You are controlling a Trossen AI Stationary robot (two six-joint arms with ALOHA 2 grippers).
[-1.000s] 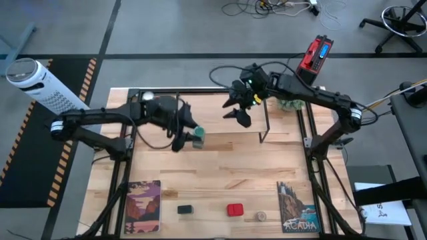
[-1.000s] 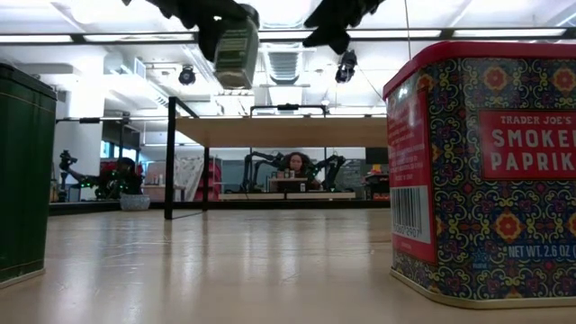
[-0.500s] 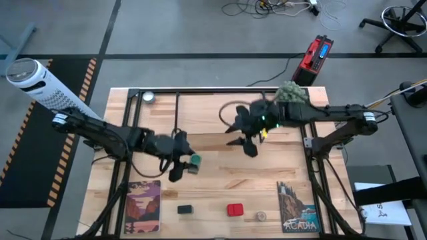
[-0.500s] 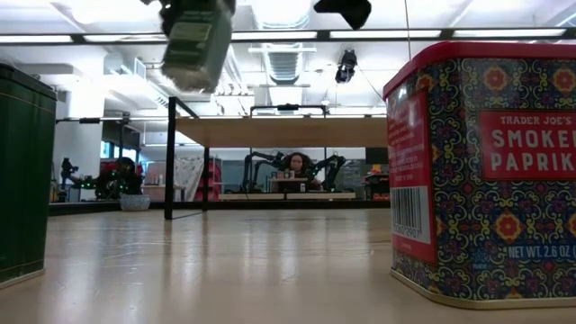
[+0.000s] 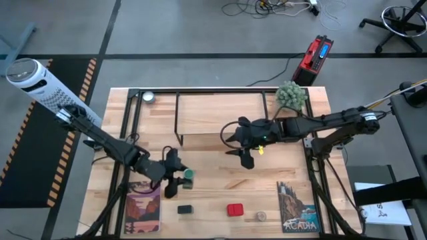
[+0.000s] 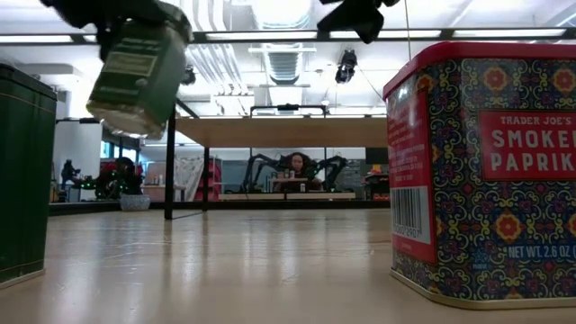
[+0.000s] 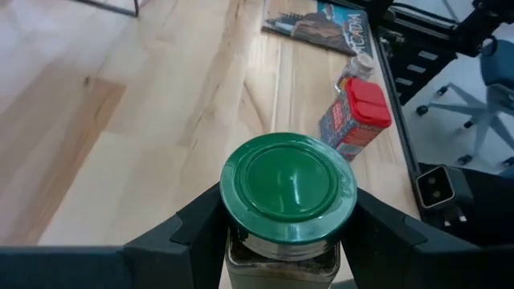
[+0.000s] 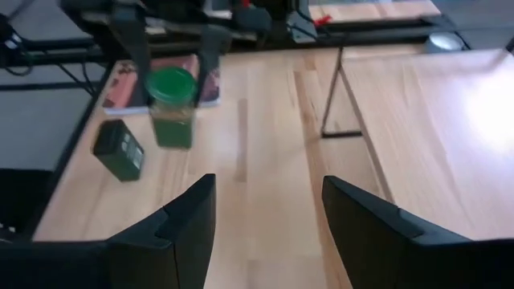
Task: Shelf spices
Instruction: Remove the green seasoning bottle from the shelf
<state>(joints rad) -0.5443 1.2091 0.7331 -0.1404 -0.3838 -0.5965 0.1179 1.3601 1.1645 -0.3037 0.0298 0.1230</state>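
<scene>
- The table (image 5: 220, 167) of light wood planks carries everything; the shelf (image 5: 220, 117), thin black rods with a pale board, stands on its far half and holds none of the containers.
- The left arm reaches from the table's left edge down toward the near side. Its left gripper (image 5: 175, 180) is clamped on the green-capped bottle (image 5: 189, 177); the left wrist view shows a dark finger pressed against each side of the bottle just under the cap (image 7: 288, 186). In the low view the bottle (image 6: 137, 70) hangs tilted, clear of the tabletop.
- The right arm stretches in from the right edge over the table's middle, just in front of the shelf. Its right gripper (image 5: 244, 155) holds nothing, the fingers (image 8: 173, 221) about half open.
- Two picture books lie flat at the near edge: one at left (image 5: 143, 205), just beside the held bottle, and one at right (image 5: 297, 207) with "ACADIA" printed on the cover.
- Between the books, in a row: the dark grey square jar (image 5: 185, 209), the red square tin (image 5: 234, 210) and the tiny round beige jar (image 5: 261, 216), each apart from its neighbour.
- The tin's label (image 6: 526, 144) reads "TRADER JOE'S SMOKE… PAPRIK…" and "NET WT. 2.6 OZ".
- A small green plant (image 5: 291, 95) sits at the far right corner, a round silver tin (image 5: 148, 97) at the far left.
</scene>
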